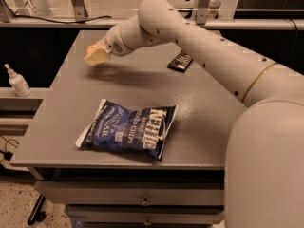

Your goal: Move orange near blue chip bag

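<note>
My gripper point(96, 56) hangs over the far left part of the grey table point(61, 122), a little above the top, with its shadow beneath it. Its cream fingers point(99, 57) are closed around the orange point(90, 48), of which only a small orange patch shows at the gripper's upper left. The blue chip bag point(129, 131), dark blue with white "Kettle" lettering, lies flat near the table's front edge, well in front of the gripper and slightly to its right.
A small black wrapped bar point(180, 61) lies at the back of the table, right of the gripper and partly behind my arm point(209, 46). A white pump bottle point(17, 82) stands on a ledge left of the table. Drawers sit below the front edge.
</note>
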You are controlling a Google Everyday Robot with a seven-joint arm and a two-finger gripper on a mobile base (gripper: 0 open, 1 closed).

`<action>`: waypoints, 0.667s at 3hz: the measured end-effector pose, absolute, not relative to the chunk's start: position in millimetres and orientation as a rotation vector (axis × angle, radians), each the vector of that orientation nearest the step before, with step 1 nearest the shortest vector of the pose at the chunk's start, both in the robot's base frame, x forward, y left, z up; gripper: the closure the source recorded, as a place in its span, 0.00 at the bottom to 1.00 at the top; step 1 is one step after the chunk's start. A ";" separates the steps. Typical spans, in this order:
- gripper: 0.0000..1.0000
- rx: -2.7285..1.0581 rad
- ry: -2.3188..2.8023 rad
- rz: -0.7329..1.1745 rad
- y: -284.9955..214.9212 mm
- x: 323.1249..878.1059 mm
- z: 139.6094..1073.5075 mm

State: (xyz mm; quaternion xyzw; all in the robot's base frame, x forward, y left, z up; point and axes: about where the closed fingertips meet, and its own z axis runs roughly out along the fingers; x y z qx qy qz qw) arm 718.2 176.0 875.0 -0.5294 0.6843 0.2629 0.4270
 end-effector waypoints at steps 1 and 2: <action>1.00 -1.333 1.667 0.669 166.1 707.8 891.5; 1.00 -1.360 1.602 0.659 157.3 695.0 915.8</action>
